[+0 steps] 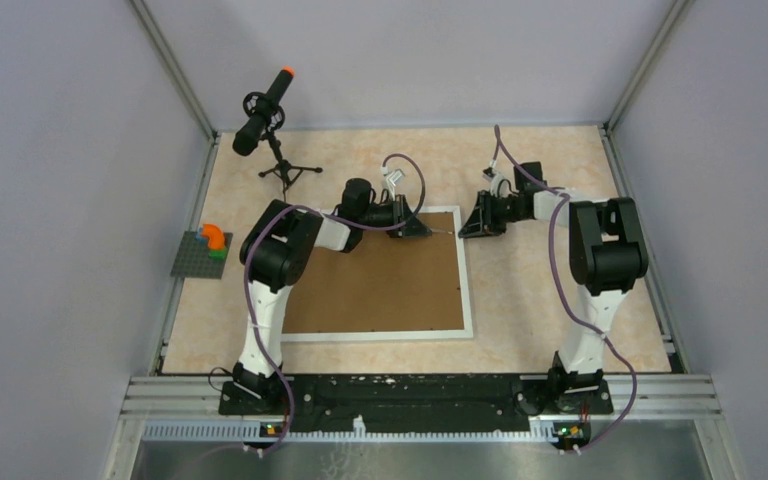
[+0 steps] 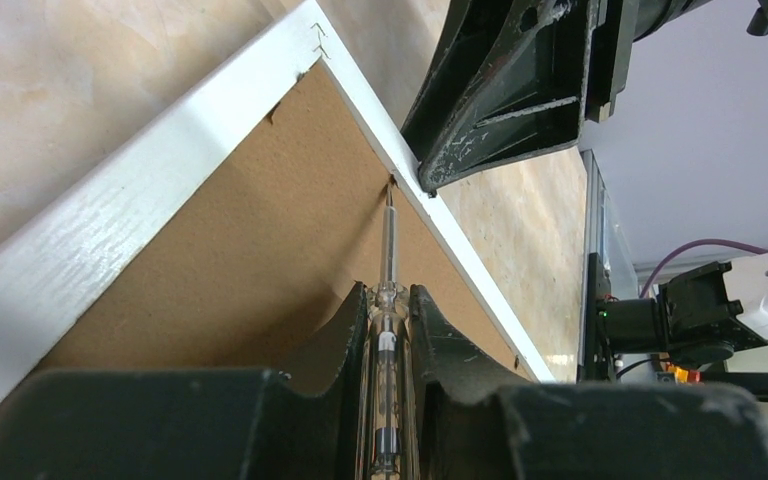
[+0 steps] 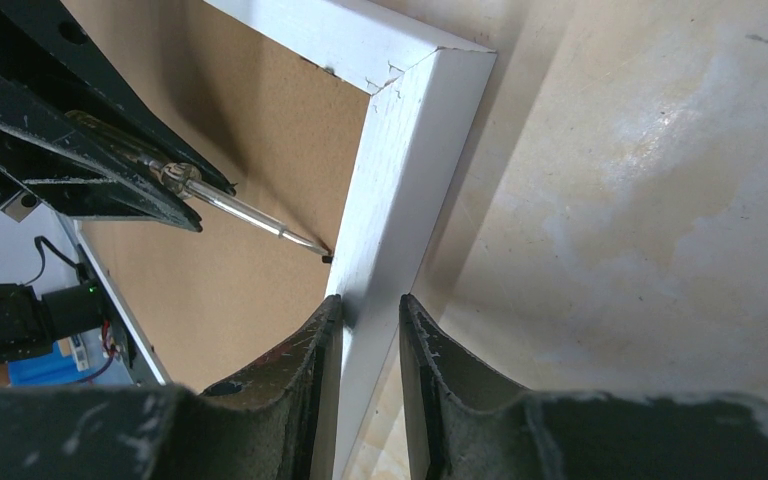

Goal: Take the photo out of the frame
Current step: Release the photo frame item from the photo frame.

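The white frame [image 1: 466,290] lies face down on the table, its brown backing board [image 1: 380,285] facing up. The photo is hidden beneath the board. My left gripper [image 2: 390,292] is shut on a clear-handled screwdriver [image 2: 388,235]; its tip touches a small tab at the inner edge of the frame's right border [image 2: 460,245]. My right gripper [image 3: 371,305] is at the outer side of that same border [image 3: 400,170] just below the top right corner. The screwdriver's shaft [image 3: 250,215] also shows in the right wrist view, over the board [image 3: 220,300].
A black microphone on a small tripod [image 1: 265,115] stands at the back left. A grey baseplate with coloured bricks [image 1: 203,252] lies at the left edge. Metal rails run along the table's sides, and purple cables loop over both arms.
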Motion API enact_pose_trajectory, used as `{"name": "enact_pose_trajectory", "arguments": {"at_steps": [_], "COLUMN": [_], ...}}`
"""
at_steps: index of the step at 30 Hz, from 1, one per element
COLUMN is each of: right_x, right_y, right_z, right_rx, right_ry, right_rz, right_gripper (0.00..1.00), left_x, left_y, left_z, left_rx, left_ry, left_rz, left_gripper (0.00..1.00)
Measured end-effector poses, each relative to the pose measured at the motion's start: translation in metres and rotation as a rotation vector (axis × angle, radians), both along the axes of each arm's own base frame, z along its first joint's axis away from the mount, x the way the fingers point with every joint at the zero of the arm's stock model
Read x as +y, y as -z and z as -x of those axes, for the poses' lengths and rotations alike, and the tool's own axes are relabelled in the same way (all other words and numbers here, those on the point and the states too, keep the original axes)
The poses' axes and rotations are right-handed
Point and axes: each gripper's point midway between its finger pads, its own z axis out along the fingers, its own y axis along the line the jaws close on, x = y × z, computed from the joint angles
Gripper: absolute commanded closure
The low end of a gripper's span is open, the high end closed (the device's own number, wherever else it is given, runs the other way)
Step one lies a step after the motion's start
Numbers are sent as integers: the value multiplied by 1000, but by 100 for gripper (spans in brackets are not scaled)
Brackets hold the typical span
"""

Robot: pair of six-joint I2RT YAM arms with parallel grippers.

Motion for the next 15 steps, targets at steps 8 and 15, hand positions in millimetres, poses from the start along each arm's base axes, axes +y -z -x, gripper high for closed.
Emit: {"name": "enact_pose_trajectory", "arguments": {"at_steps": [8,15], "right_x": [1,4], "right_y": [0,-1], "right_z": [-2,-4], "right_rx": [-4,-14], "right_ry": [-2,-10], "right_rz": [-1,4], "right_gripper": [77,85], "left_x": [-1,-5], "left_y": [0,-1], "left_z": [4,3], "left_rx": [2,-4], "left_ry": [14,16], "left_rz": [4,-5], "left_gripper": [100,100]}}
